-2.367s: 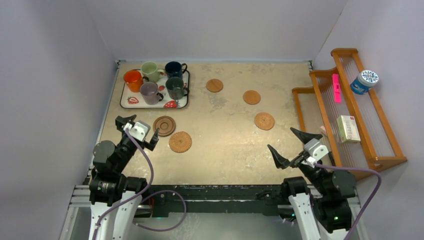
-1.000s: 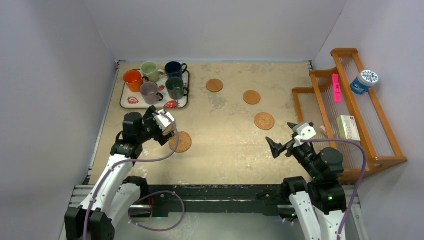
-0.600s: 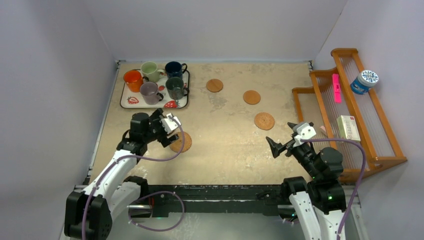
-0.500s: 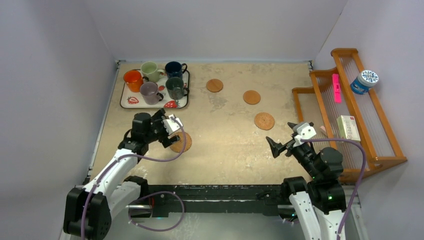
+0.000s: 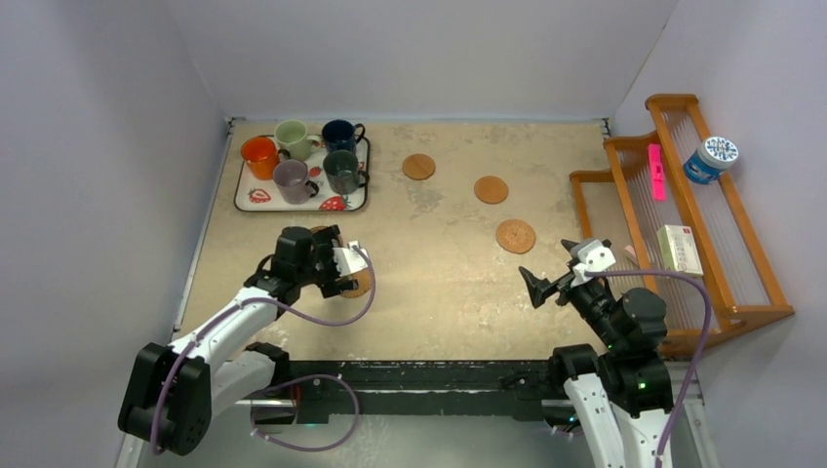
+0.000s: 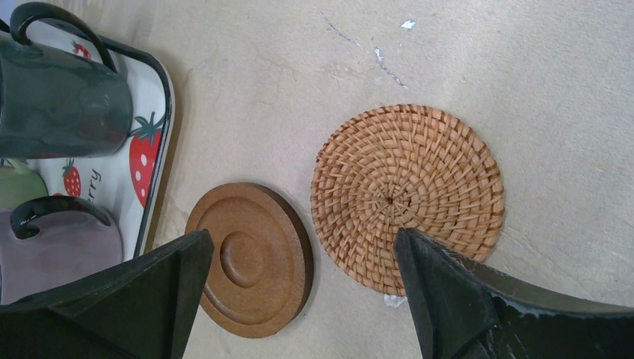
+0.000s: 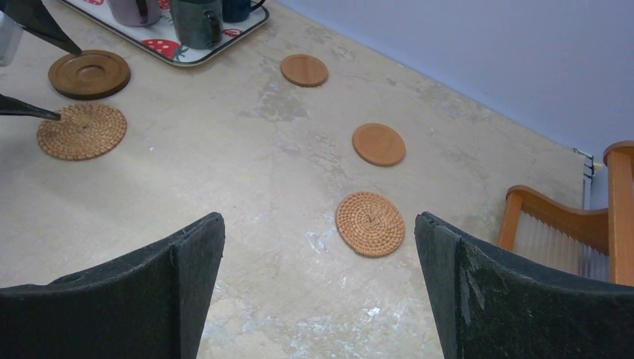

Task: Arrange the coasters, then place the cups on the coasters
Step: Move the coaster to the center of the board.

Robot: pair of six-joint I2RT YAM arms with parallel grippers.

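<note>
Left gripper [image 6: 300, 238] hangs low over the table, jaws spread wide, nothing held; one fingertip overlaps the edge of the woven coaster [image 6: 407, 196], the other stands at the far side of the ringed coaster [image 6: 249, 269]; that disc lies just beside the tray [image 6: 153, 157] carrying the cups [image 5: 291, 179]; right gripper [image 7: 318, 218], also agape and empty, hovers near a second woven coaster [image 7: 369, 224]; two plain coasters [image 7: 378, 143] lie beyond.

Tray [image 6: 112, 161], partial lettering "erry" beside strawberry print, nothing else legible
</note>
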